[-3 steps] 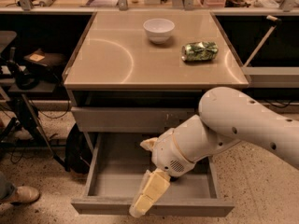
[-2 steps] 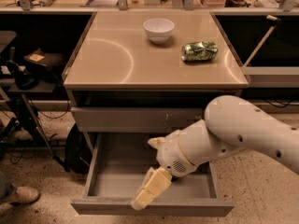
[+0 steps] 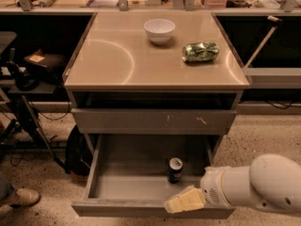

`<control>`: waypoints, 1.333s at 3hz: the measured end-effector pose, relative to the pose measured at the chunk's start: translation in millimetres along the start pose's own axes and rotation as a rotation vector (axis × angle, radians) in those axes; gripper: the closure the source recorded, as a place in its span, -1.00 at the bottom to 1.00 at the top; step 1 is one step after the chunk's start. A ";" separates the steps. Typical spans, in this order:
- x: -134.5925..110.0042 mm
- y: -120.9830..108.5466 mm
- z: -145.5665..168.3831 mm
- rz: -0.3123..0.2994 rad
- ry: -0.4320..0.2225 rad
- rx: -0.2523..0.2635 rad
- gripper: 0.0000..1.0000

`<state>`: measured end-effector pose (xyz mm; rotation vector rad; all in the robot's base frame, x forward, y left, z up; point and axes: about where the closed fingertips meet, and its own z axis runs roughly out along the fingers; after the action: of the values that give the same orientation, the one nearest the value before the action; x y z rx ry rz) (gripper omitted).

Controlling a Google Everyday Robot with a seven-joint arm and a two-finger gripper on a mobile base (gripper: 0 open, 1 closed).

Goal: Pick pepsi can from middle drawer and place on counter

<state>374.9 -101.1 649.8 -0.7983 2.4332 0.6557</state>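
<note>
In the camera view we see the pepsi can point(image 3: 175, 169) upright in the open drawer point(image 3: 136, 192), with the claw point(image 3: 185, 200) at the front rim just beside it; its grip is open, so we should centre over the can before lifting to the worktop point(image 3: 117, 55).

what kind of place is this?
Probably a lab or office test bay, not a home: a grey cabinet with a beige counter, cluttered workbenches behind, dark gear on stands at left. The hand is at the front right of the open middle drawer, near the pepsi can.
</note>
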 end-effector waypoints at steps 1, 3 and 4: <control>-3.4 -10.5 1.2 0.081 -0.034 0.062 -1.00; 26.1 -34.4 78.1 0.211 -0.049 0.056 -1.00; 32.1 -43.5 136.2 0.332 -0.032 0.075 -1.00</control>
<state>420.9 -67.0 514.9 -0.3524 2.5680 0.6851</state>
